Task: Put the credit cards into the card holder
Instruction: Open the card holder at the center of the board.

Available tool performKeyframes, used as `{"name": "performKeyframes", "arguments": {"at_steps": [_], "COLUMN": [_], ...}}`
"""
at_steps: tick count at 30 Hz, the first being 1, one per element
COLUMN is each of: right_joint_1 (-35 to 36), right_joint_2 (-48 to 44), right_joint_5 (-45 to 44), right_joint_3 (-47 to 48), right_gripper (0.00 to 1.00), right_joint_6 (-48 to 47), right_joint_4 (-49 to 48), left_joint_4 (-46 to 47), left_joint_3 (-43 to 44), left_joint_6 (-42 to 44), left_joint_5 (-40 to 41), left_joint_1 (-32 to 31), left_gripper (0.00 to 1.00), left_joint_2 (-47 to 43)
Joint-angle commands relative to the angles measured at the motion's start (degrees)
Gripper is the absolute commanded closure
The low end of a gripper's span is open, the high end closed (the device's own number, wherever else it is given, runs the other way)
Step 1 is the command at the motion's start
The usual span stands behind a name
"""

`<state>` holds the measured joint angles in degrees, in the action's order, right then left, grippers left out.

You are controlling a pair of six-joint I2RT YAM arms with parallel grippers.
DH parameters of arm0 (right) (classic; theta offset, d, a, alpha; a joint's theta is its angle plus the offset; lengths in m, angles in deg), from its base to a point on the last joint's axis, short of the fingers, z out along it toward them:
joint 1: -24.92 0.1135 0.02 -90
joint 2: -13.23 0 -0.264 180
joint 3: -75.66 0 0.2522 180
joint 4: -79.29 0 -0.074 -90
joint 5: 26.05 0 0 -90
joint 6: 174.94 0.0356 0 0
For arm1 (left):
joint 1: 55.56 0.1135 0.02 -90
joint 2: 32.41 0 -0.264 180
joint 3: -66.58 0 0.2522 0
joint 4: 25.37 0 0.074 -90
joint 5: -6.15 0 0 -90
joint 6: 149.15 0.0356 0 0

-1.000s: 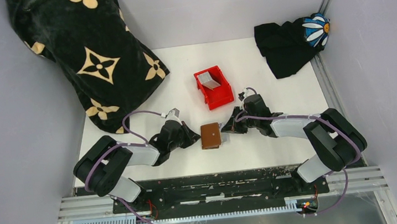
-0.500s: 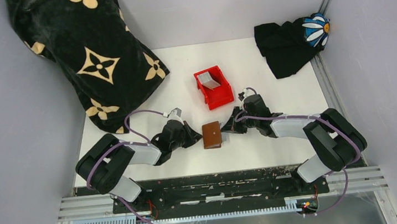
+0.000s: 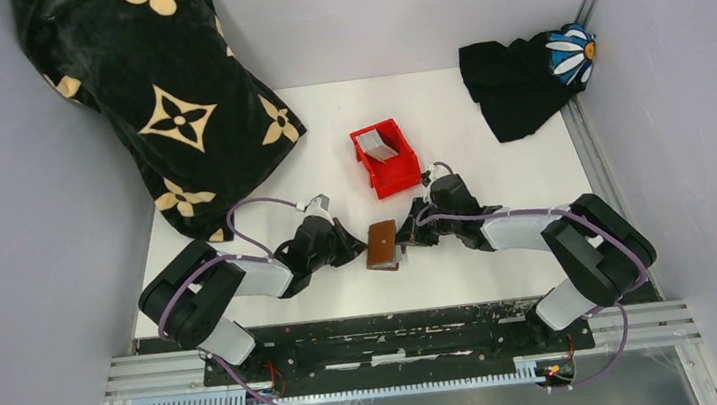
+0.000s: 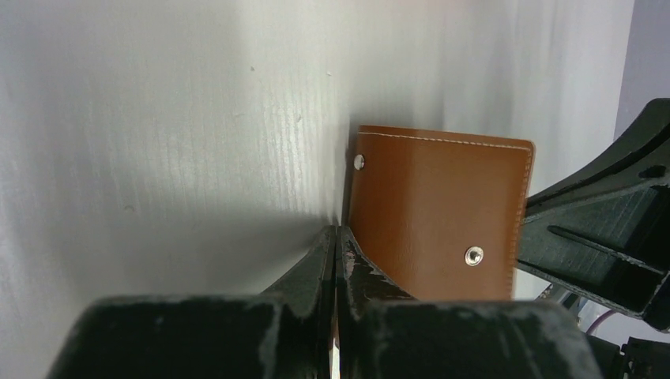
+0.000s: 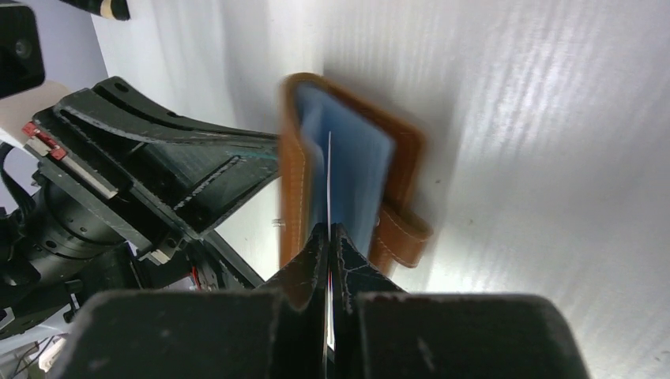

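The brown card holder stands tipped up on the table between both grippers. My right gripper is shut on a thin credit card, seen edge-on, whose far end reaches into the holder's open blue-lined mouth. The snap tab hangs at the right. My left gripper is shut, its tips pressed against the left edge of the holder's brown back, nothing between them. More grey credit cards lie in the red bin.
A black cloth bag with cream flowers fills the back left. A black cloth with a daisy patch lies at the back right. Grey walls close in on three sides.
My right gripper has moved left with the card, up to the card holder. The holder is still tipped up; the left gripper has shifted slightly with it.
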<state>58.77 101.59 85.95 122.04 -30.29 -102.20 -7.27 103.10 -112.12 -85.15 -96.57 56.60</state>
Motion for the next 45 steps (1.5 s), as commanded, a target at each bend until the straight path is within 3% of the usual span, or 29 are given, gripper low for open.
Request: {"name": "performKeyframes", "arguments": {"at_steps": [1,25,30,37,45], "right_joint_1": [1.7,3.9,4.7,7.2,8.6], "right_joint_2": [-1.8,2.1,2.5,2.0,4.0], "right_joint_5": [-0.4,-2.6,-5.4,-10.4,-12.1], "right_joint_3": [3.6,6.5,8.4,12.2,13.4], "right_gripper": [0.99,0.99,0.99,0.99,0.99], "right_joint_6": [-0.1,-2.2,-5.6,-10.5,-11.2], "right_joint_4": [-0.8,1.2,6.2,15.4,17.1], "left_joint_4": [-0.7,7.0,7.2,-4.2,-18.5], "left_joint_3": [1.0,-0.1,-0.2,1.2,2.1], "left_joint_6": [1.6,-0.5,-0.4,3.4,6.9], "left_joint_5": [-1.1,-5.7,-6.1,-1.0,9.0], "left_joint_1": [-1.3,-2.4,-2.4,-2.4,-2.4], "left_gripper": [0.96,0.97,0.96,0.92,0.87], "left_joint_2": [2.2,7.4,8.1,2.6,-9.4]}}
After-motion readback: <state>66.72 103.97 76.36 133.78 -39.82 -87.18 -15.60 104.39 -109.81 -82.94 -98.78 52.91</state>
